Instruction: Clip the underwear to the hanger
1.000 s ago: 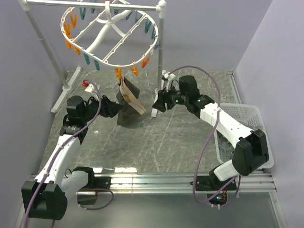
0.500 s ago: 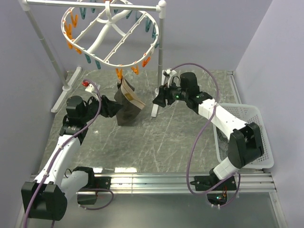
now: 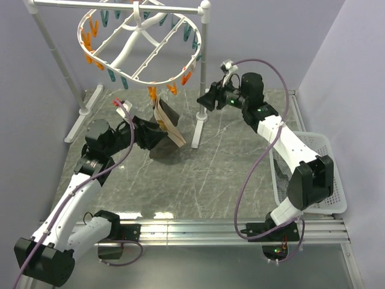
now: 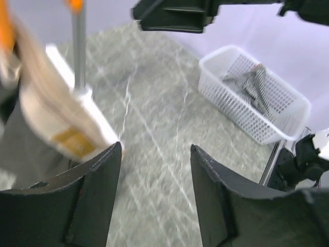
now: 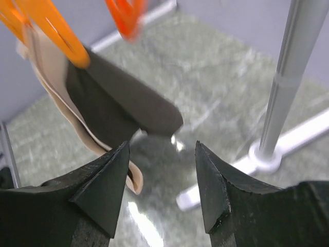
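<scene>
From above, a large white oval plastic drying ring (image 3: 139, 41), hung with orange and teal pins, hangs from a white pole rail stand (image 3: 203, 66) over the far-left part of the grey marbled surface (image 3: 222, 174). The dark olive-brown boxer briefs (image 3: 163, 129) with a tan waistband dangle below an orange clothespin (image 3: 151, 94) on the ring's near rim, toward the far edge of the surface. The left end effector (image 3: 146, 135) sits just beside the cloth. The right end effector (image 3: 206, 99) is raised near the stand's pole. A white plastic basket (image 3: 313, 174) stands at the right edge.

From the left wrist, the left end effector (image 4: 155, 149) has its fingers apart with nothing between them. The boxer briefs (image 4: 51, 113) are a blur off to the left. The basket (image 4: 277, 118) holds a grey striped cloth (image 4: 254, 85).

From the right wrist, the right end effector (image 5: 162, 149) is also spread and empty. The boxer briefs (image 5: 113, 103) hang beyond it, with the orange clothespin (image 5: 56, 31) at the waistband. The stand's pole (image 5: 288, 77) rises on the right.
</scene>
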Available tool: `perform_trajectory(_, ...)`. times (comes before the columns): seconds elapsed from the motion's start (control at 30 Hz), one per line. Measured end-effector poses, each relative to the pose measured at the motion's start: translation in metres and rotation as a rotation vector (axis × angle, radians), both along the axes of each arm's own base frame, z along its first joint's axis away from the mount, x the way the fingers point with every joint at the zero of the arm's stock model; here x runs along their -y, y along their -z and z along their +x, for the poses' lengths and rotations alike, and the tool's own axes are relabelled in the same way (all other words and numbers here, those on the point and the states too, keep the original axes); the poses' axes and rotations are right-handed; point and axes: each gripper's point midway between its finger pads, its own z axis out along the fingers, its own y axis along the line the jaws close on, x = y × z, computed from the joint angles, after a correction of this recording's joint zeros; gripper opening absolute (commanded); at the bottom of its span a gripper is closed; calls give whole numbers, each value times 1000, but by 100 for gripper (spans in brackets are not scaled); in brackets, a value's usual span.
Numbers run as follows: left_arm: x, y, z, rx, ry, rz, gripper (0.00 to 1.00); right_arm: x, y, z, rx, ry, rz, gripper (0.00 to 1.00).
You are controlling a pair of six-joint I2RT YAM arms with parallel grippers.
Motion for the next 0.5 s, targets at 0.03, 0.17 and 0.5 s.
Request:
perform_trajectory(0.03,4,-8,0,20,3,-3,63,-1,-9,2,14,1,11,61)
perform_trajectory(0.17,7,-47,20,78,-53,-51,62,-6,-55,12,107,5,67,61)
perform_trajectory(0.5,18,-82,60,44,-111,-184,63,-19,-76,32,93,10,165,63)
